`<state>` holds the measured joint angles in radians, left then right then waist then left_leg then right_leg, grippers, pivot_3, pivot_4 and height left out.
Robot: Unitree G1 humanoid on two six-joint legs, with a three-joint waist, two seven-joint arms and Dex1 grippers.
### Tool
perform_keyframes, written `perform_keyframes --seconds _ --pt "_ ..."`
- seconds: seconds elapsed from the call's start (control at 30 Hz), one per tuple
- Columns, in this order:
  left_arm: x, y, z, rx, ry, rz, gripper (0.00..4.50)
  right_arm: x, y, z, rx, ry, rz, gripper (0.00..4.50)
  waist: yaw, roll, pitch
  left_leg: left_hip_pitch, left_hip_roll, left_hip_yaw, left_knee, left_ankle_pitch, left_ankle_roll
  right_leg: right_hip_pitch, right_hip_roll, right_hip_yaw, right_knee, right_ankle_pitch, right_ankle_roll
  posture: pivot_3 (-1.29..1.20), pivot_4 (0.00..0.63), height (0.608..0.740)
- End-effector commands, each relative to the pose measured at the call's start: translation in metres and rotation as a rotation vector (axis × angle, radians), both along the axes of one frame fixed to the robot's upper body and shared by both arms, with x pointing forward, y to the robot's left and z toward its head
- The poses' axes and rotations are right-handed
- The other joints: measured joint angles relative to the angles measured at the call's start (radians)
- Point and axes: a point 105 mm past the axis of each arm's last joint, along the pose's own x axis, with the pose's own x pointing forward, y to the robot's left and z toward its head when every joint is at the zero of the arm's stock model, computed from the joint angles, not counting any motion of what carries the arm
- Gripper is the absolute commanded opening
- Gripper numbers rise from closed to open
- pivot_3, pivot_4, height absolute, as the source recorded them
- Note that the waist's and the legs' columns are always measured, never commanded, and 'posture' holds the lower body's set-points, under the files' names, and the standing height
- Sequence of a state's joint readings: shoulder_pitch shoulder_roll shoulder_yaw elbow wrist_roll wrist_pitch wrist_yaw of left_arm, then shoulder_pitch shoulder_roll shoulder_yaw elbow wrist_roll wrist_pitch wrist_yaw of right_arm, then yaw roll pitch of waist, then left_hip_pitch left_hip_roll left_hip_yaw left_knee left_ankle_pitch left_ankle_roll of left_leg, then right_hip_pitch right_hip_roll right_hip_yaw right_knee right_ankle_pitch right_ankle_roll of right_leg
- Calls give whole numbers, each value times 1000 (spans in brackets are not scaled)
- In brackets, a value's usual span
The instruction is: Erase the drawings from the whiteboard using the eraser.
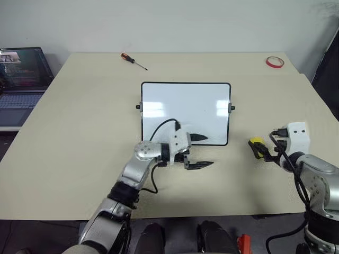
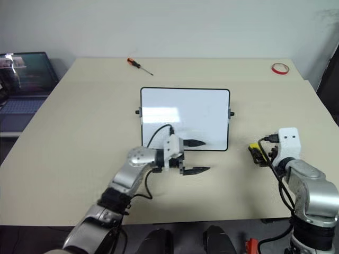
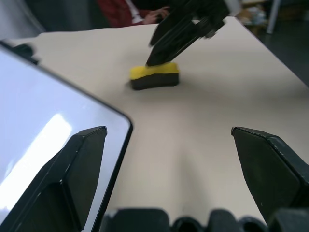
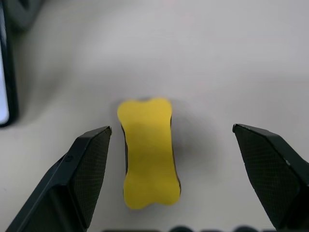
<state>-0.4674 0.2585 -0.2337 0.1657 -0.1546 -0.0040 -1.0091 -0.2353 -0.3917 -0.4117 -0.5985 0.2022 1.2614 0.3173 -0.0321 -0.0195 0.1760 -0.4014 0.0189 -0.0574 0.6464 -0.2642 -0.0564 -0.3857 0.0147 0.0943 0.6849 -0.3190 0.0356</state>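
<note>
The whiteboard stands tilted in the middle of the table, its visible surface plain white with glare. The drawings are out of view. My left gripper points sideways at the board's near right corner. It is open, with one finger over the board's near edge and the other over bare table. The yellow eraser with its dark underside rests on the table to the right of the board. My right gripper hovers just above the eraser. It is open, its fingers wide on either side and touching nothing.
A screwdriver lies at the far side of the table. A red tape roll sits at the far right corner. An open laptop stands on a desk to the left.
</note>
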Motion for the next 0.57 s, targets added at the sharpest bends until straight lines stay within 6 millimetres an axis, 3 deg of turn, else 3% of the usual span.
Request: perform_keyframes --seconds 0.03,0.13,0.2,0.4,0.47,0.57 --pt "2 13 34 -129 -65 147 4500 -15 -1 20 1 -106 -24 4413 1 0 0 0 0 0 0 0 0 0 0 0 0 0 0 0 150 740" --pt "5 41 40 -220 -85 423 4500 -35 -1 12 -16 -144 -48 4413 6 1 -3 0 0 -1 1 0 0 1 -1 0 0 0 0 0 150 740" --pt "3 56 32 -227 -84 555 4500 -49 -4 3 -56 -156 -62 4413 6 2 -4 0 1 -2 0 0 0 2 -2 0 -2 0 0 0 150 740" --pt "-13 108 -17 -210 -6 965 4500 -96 -15 -37 -100 -158 -167 4413 1 7 -10 6 2 -1 0 0 0 7 -2 0 -2 0 0 0 150 740" --pt "-26 118 -32 -192 15 1056 4500 -107 -11 -43 -106 -168 -193 4413 -2 7 -10 8 2 -1 0 0 0 9 -2 1 -2 0 0 0 150 740" --pt "-38 123 -39 -187 11 1122 4500 -113 -4 -47 -106 -185 -192 4413 -5 6 -11 16 4 1 -1 0 0 15 -1 2 -3 -2 3 0 150 740"
